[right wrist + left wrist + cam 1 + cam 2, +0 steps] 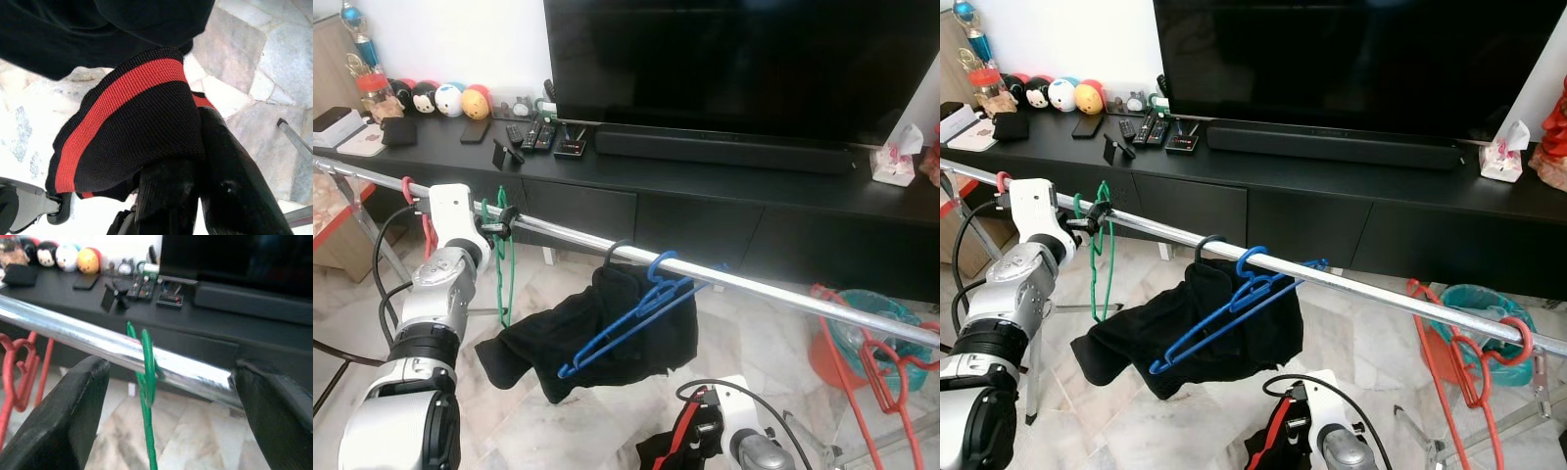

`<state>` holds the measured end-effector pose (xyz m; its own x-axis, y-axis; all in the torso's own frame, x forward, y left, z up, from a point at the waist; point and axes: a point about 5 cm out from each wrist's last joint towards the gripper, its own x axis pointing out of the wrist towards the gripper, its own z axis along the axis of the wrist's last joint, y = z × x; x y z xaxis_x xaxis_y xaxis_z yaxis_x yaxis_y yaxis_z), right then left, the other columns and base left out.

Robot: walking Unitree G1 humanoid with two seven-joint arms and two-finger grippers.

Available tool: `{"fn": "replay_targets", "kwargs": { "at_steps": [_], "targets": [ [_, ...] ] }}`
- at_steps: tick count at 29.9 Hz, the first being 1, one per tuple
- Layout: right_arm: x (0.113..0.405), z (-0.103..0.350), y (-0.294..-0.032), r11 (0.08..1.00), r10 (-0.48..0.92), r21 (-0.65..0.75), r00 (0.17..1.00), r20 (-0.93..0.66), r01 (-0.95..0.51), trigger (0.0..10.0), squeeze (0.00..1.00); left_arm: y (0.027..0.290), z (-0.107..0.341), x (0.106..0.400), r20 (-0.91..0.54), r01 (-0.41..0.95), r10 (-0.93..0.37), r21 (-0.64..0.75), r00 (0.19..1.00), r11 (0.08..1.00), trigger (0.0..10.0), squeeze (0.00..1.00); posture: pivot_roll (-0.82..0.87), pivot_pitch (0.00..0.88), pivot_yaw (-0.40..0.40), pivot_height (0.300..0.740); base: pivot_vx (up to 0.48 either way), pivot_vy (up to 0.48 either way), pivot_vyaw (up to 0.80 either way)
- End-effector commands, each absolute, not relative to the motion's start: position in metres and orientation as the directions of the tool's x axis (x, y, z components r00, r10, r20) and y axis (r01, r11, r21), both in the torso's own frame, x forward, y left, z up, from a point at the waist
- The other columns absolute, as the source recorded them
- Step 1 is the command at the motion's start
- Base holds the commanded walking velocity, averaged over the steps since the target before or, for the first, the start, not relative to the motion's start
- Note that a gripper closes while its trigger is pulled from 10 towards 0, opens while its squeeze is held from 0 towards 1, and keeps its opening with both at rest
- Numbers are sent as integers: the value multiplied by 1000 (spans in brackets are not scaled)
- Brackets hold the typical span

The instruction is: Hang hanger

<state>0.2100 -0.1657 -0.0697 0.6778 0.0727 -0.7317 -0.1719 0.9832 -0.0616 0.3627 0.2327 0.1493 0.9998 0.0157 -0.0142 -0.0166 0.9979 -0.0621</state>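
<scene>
Nearest, low at my right: my right claw [186,161] pinches a black cloth with a red stripe [127,122] between pressed-together fingers, above the pale stone floor [764,343].

Mid, at my left: my left claw [161,396] stands spread, its fingers [63,411] on either side of the green hanger [501,257], which hangs by its hook on the silver rail [754,286].

Along the rail: a red hanger [423,220] by my left arm, a blue hanger [626,323] over a black garment [607,328], more red hangers [871,352] at the far right.

Farthest: black TV cabinet [705,211], television [734,59], remotes [530,134].
</scene>
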Motion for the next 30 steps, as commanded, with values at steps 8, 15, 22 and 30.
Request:
{"fn": "replay_targets", "kwargs": {
  "at_steps": [8, 15, 22, 30],
  "targets": [
    [214, -67, -169, 985, 72, -61, 698, -712, -164, 10000, 0, 236, 169, 326, 188, -2, 13, -58, 982, 998, 10000, 0, -16, 0, -28, 740, 0, 0, 0],
    [209, -69, -170, 983, 74, -62, 686, -724, -172, 10000, 0, 233, 150, 298, 85, 11, -12, 10, 996, 1000, 10000, 0, -10, 0, -32, 740, 0, 0, 0],
    [208, -70, -172, 982, 74, -63, 676, -733, -176, 10000, 0, 243, 124, 283, -85, -61, 66, 63, 994, 996, 10000, 0, -10, 0, -33, 740, 0, 0, 0],
    [205, -72, -170, 982, 76, -60, 671, -737, -178, 10000, 0, 231, 124, 310, -144, -45, 44, 2, 989, 999, 10000, 0, -21, 0, -23, 740, 0, 0, 0]
  ]
}}
